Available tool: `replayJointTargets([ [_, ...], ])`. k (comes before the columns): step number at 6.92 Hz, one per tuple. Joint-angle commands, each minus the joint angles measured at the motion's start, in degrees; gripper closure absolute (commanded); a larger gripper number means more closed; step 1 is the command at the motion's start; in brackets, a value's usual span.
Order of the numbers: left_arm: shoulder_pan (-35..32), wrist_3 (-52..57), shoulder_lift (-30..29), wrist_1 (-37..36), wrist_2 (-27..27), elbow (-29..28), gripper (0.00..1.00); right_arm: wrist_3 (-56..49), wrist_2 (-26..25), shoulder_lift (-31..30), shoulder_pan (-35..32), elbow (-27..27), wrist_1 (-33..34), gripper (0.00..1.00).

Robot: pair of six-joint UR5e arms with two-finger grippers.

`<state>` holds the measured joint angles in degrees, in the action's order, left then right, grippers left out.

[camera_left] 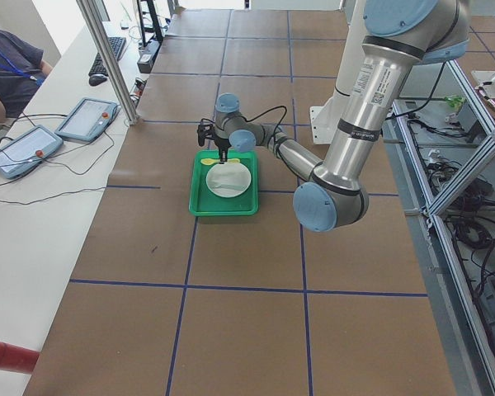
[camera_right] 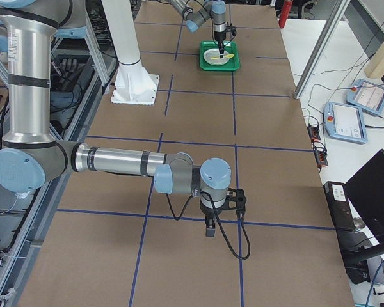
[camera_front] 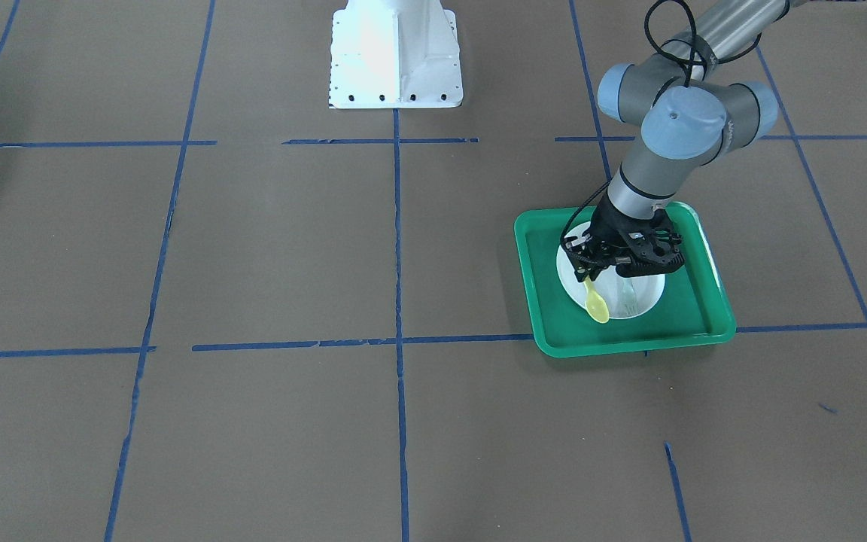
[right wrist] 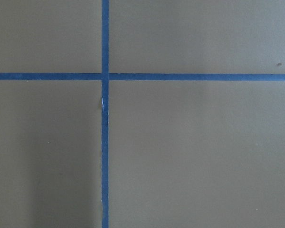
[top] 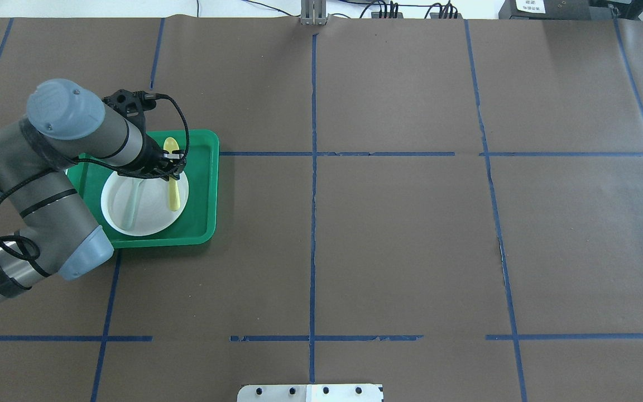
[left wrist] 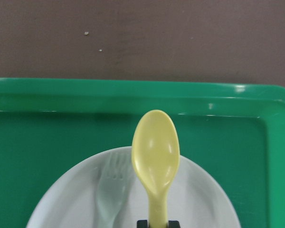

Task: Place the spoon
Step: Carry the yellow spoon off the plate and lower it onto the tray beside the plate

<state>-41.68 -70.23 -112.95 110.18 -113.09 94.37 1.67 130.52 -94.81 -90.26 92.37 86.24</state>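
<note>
One spoon [camera_front: 596, 305] is gripped by its handle in the closed jaws of the left gripper [camera_front: 591, 275] over the white plate [camera_front: 648, 297] in the green tray [camera_front: 629, 342], so placing is judged nearly done and the spoon has still to be set down and released, while the right gripper [camera_right: 209, 229] is empty, though whether it is open or closed cannot be told.

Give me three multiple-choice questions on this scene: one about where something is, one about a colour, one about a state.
1. Where does the fork lie? A on the plate; B on the floor; C in a cup.
2. The tray is: A blue; B green; C red.
3. The left gripper is: A open; B shut on the fork; C shut on the spoon.
Answers: 1 A, its tines rest on the plate; 2 B, its rim shows green; 3 C, the yellow handle sits between its fingertips.
</note>
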Motion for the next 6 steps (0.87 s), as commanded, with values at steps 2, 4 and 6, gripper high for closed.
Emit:
replayJointTargets([
  [2, 3.10, -2.28, -2.71, 0.21, 0.15, -2.79, 1.00, 0.00, 0.00, 0.06, 0.00, 0.00, 0.07, 0.00],
  [4, 3.10, -2.19, -2.72, 0.30, 0.15, -2.79, 0.84, 0.00, 0.00, 0.06, 0.00, 0.00, -0.02, 0.00],
  [6, 3.10, -1.75, -2.54, 0.30, 0.24, -2.70, 0.57, 0.00, 0.00, -0.03, 0.00, 0.00, 0.06, 0.00],
])
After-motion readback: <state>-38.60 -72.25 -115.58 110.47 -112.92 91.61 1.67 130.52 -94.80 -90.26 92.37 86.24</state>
